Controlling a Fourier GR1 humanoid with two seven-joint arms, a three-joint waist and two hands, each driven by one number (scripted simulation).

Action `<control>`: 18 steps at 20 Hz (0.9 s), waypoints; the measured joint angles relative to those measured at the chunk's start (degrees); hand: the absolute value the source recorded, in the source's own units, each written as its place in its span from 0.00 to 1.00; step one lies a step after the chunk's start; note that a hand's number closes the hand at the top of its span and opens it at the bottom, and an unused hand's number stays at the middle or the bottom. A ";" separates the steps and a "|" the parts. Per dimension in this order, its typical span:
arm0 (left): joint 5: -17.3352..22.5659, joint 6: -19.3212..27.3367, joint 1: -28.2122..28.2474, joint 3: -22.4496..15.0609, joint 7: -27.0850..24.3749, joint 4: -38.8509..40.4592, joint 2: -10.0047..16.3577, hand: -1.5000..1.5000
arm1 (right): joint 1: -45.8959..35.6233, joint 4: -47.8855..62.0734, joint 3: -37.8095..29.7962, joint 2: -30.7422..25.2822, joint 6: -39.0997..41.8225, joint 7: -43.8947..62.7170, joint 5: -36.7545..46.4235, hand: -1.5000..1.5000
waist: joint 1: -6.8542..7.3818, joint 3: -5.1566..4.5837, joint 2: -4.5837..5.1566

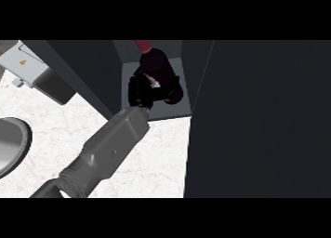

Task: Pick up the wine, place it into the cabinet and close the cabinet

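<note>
Door beside robot hand (round wine)

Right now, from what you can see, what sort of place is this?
Most likely a kitchen. A white marble counter carries a dark cabinet, a black hand holds a wine bottle inside its open compartment, and a round metal vessel sits at the left edge.
</note>
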 measured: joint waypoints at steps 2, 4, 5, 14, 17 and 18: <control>1.69 0.74 0.26 -0.45 -0.79 -1.14 0.00 1.00 | 0.34 -0.09 0.40 0.17 0.05 -0.22 0.18 0.00 | -0.28 0.00 0.02; 3.22 1.28 0.28 -0.83 -1.91 -1.86 0.00 0.00 | 0.24 -0.04 0.16 -0.03 0.27 -0.17 -0.24 0.00 | -0.41 0.00 0.06; 4.01 1.70 0.54 -1.13 -2.58 -2.19 0.01 0.00 | 0.13 0.12 0.16 -0.06 0.30 -0.22 -0.18 0.00 | -0.62 0.00 0.12; 10.39 5.33 -0.62 -3.25 -5.42 -3.11 0.01 0.00 | -0.27 -0.22 0.55 0.10 0.09 0.11 -0.14 0.00 | -0.91 0.01 0.16; 11.54 5.98 -0.61 -4.69 -6.27 -2.73 0.01 0.00 | -0.40 0.18 -0.11 -0.23 0.29 0.02 -0.53 0.00 | -0.81 0.03 0.19; 11.64 6.12 -0.93 -5.12 -6.38 -2.19 0.01 0.00 | -0.30 0.14 -0.33 -0.31 0.40 -0.19 -0.65 0.00 | -0.78 0.03 0.22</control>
